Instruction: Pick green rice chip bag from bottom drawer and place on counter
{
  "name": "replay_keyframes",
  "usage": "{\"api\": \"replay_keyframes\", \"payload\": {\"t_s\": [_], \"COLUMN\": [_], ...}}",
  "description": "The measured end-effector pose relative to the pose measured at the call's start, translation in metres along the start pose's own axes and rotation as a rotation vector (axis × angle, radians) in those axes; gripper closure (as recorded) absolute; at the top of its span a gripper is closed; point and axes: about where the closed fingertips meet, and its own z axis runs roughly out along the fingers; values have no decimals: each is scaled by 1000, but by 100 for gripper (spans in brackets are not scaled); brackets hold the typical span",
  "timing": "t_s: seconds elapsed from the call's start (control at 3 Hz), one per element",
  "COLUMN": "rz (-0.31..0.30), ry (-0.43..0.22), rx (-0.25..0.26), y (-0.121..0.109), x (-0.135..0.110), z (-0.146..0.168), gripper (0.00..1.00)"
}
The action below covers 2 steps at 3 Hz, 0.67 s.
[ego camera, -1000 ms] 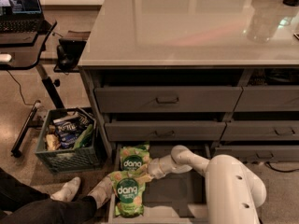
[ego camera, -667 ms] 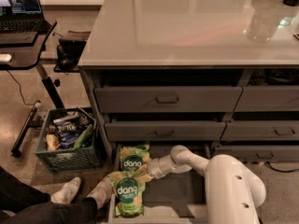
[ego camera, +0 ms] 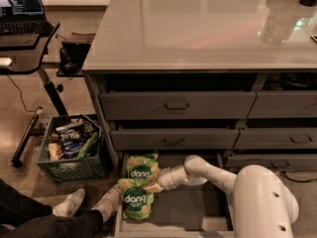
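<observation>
Two alike light green rice chip bags with dark round "dang" logos lie at the left end of the open bottom drawer (ego camera: 190, 209). One bag (ego camera: 142, 168) lies further back; the other bag (ego camera: 134, 201) lies nearer the front and hangs over the drawer's left rim. My gripper (ego camera: 151, 186) is low in the drawer, reaching left from the white arm. Its tip is between the two bags, at the top edge of the nearer one. The glossy pale grey counter (ego camera: 198, 29) spans the top of the cabinet above.
Two shut drawers with handles (ego camera: 177, 105) (ego camera: 171, 141) stack above the open one. A dark crate of snacks (ego camera: 69, 148) stands on the floor to the left. A person's legs and socked feet (ego camera: 74, 209) lie by the drawer's left front. A black laptop desk (ego camera: 20, 31) stands at far left.
</observation>
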Motion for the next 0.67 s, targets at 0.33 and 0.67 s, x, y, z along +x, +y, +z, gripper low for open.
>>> {"api": "replay_keyframes", "payload": {"t_s": [0.33, 0.67], "rz": [-69, -137], "ry": [-21, -35], "rx": [58, 100], "y": [20, 34], "x": [-49, -92], "z": [-31, -74], "gripper": [100, 100]}}
